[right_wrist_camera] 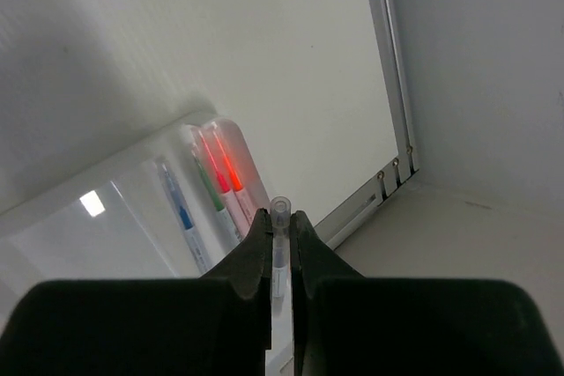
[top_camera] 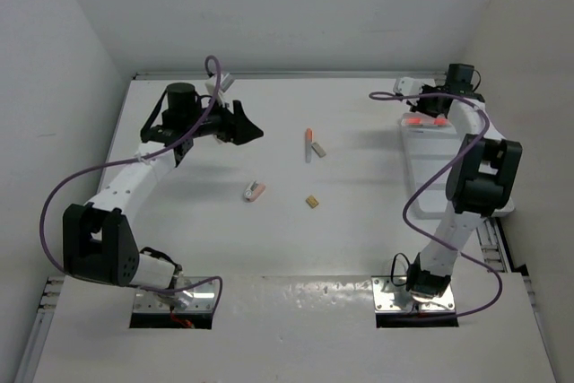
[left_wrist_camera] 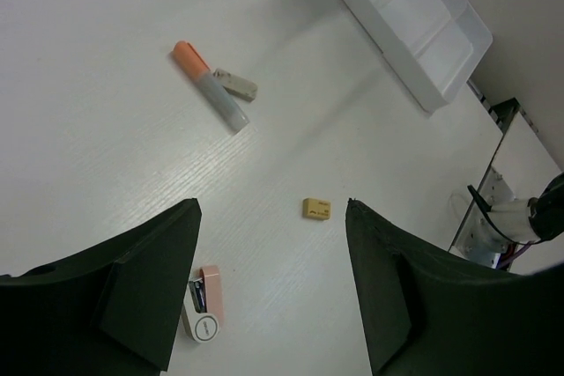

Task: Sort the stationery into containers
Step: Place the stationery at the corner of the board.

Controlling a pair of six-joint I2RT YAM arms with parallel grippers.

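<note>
Desk: Status, right gripper?

Op: Clamped tight on a thin pale pen, its tip poking up past the fingers. From the top view I place it above the far end of the white tray. Below it, lying lengthwise side by side in the tray: an orange-red pen, a green-marked pen and a blue-marked pen. Which compartment, I cannot tell.

Desk: Left?

Op: Left gripper is spread wide with nothing between the jaws, hanging above the table. Under it I note a tan block, and a pink-and-white block beside one finger. Further out, an orange-capped grey pen lies against a grey block. The tray is well apart from these, on the right side.
</note>
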